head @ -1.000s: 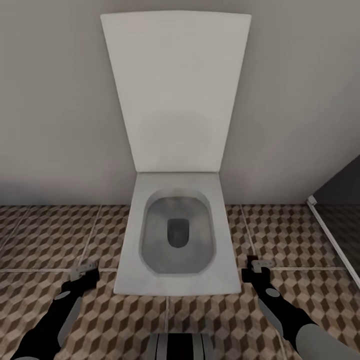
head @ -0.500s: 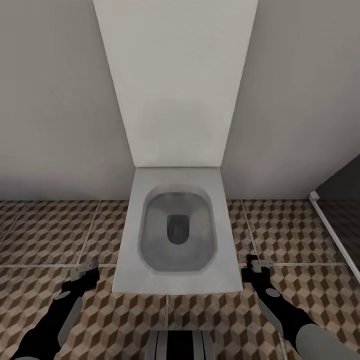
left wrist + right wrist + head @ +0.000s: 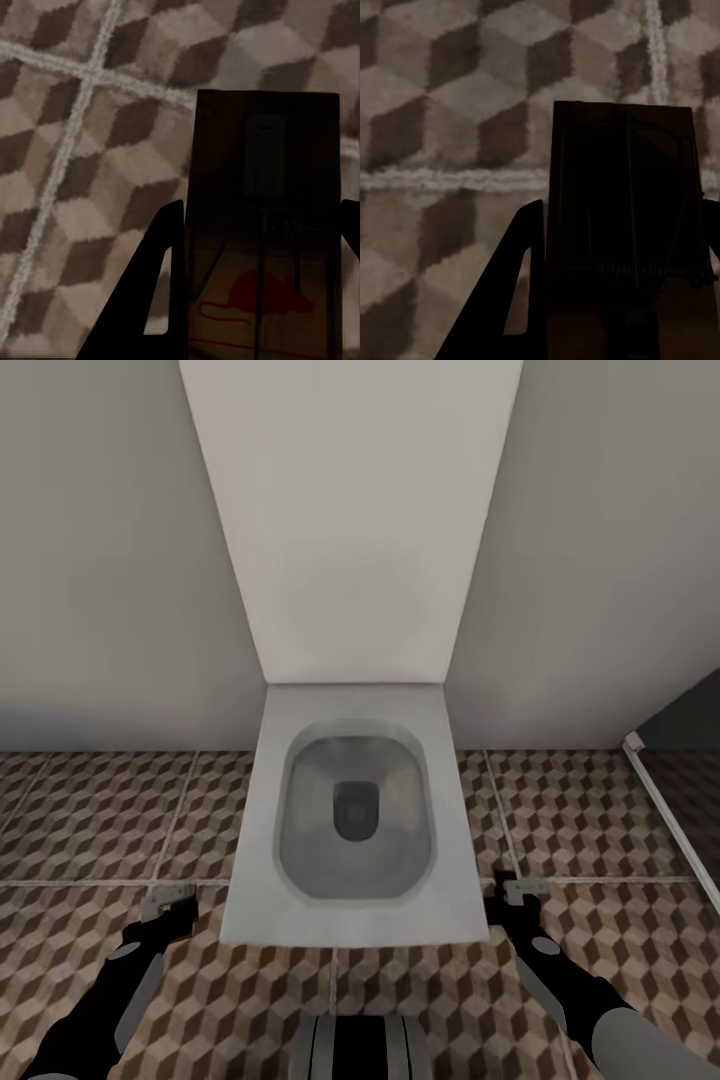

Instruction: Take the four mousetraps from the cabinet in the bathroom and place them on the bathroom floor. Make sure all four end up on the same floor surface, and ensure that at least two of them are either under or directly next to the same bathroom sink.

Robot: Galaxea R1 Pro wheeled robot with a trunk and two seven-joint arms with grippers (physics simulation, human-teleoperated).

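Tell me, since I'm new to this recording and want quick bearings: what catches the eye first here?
The white square toilet with its lid up against the pale wall, dead centre of the head view, stands on brown-and-beige cube-pattern floor tiles. The left gripper and right gripper flank it low over the floor. Each wrist view shows a brown wooden mousetrap between dark fingers; the left one bears a red mouse print.

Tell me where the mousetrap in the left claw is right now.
The mousetrap sits between the left claw's fingers in the left wrist view, held above the cube-pattern bathroom floor, just left of the white toilet in the head view.
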